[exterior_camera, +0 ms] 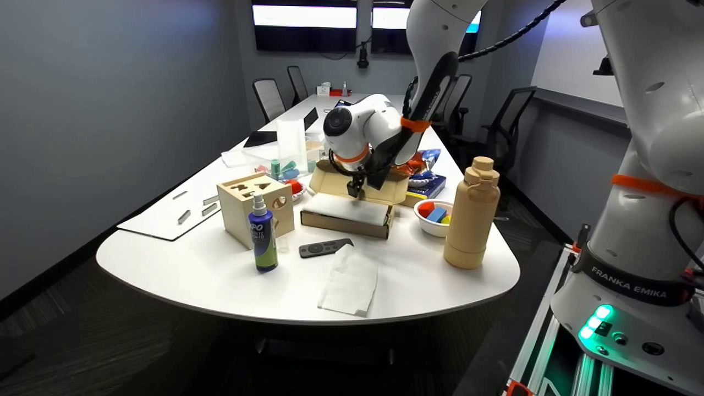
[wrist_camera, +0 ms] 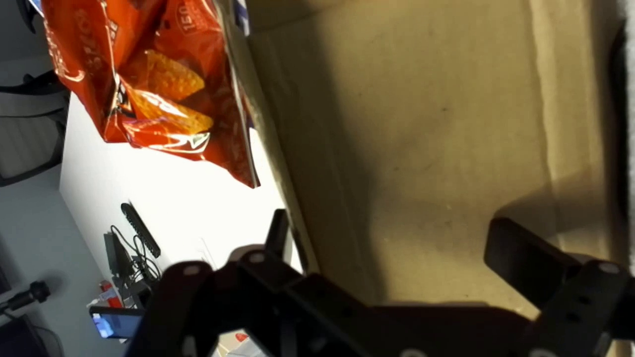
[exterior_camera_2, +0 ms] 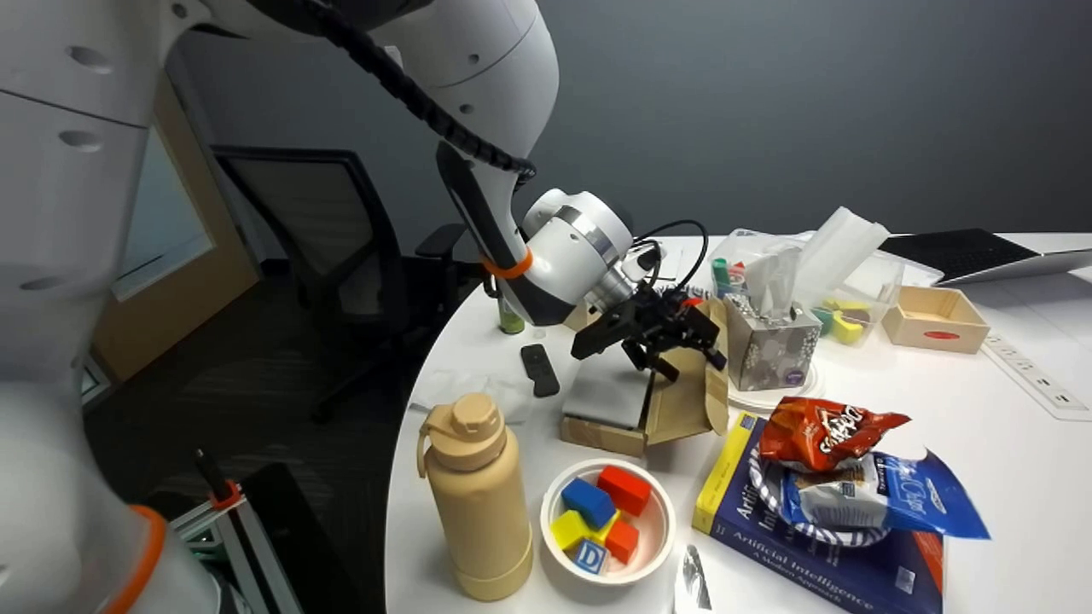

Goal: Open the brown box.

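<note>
The brown box point(exterior_camera: 345, 224) sits on the table with its lid point(exterior_camera: 325, 179) raised and leaning back from the hinge. In an exterior view the box point(exterior_camera_2: 601, 437) shows a flat grey-white surface inside, and its lid point(exterior_camera_2: 674, 409) stands up with a folded edge flap. My gripper point(exterior_camera_2: 691, 365) is at the lid, above the box; it also shows in an exterior view point(exterior_camera: 356, 188). In the wrist view my gripper point(wrist_camera: 389, 225) is open. One finger is outside the lid's edge, the other over the inner face of the lid point(wrist_camera: 436, 148). Whether either finger touches is unclear.
A tan jug point(exterior_camera_2: 478, 503), a bowl of blocks point(exterior_camera_2: 554, 558) and a blue book with snack bags point(exterior_camera_2: 819, 554) stand near the box. A tissue box point(exterior_camera_2: 772, 350) is close behind the lid. A wooden cube point(exterior_camera: 236, 217), spray bottle point(exterior_camera: 263, 236) and remote point(exterior_camera: 325, 248) lie nearby.
</note>
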### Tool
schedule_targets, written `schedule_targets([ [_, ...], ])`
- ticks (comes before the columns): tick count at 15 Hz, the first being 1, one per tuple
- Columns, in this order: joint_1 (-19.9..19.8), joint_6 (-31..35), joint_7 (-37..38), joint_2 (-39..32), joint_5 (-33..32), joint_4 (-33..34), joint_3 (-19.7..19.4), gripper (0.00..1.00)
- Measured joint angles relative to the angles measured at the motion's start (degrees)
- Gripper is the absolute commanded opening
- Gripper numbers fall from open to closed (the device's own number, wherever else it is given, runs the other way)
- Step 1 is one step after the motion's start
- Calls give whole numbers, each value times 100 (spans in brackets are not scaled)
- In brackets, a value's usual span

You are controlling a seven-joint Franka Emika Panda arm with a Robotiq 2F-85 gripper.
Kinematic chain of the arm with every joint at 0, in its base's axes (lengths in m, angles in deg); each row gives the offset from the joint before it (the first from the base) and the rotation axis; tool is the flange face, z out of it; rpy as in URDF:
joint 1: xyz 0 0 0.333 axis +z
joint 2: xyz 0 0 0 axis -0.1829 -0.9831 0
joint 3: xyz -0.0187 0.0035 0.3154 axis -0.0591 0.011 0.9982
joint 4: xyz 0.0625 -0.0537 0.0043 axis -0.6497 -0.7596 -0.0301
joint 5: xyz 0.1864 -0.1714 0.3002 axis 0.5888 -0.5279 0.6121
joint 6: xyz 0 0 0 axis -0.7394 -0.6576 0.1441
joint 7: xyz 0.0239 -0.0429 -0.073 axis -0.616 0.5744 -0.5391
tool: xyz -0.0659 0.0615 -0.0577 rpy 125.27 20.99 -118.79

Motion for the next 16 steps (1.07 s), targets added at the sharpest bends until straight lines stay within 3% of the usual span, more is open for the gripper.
schedule_targets([
  [16,-105,242,-2308,-318,3095,182,87,100],
])
